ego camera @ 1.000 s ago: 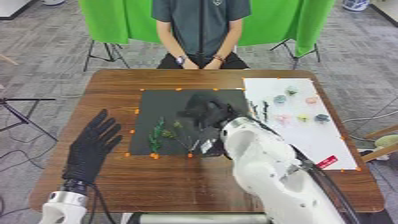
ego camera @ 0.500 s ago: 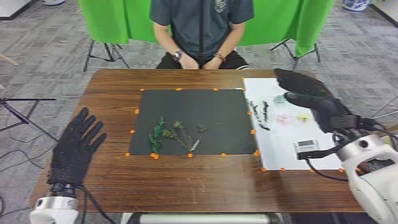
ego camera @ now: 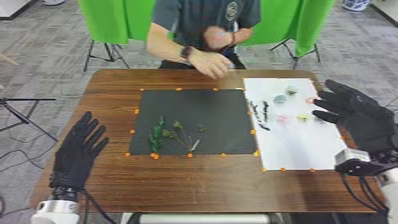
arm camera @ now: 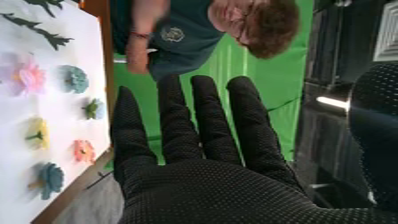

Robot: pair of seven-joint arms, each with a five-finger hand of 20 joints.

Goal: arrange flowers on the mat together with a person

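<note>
Over the outer edge of the white sheet (ego camera: pixel 306 152), the right hand (ego camera: pixel 369 121) hangs empty, fingers spread; the pink flower (arm camera: pixel 31 76), lying on the sheet, is probably best pinched gently below its petals.

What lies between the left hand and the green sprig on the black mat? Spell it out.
In the head view, starting from the left hand: brown tabletop, an orange mark, then a strip of black mat before the green sprig.
</note>
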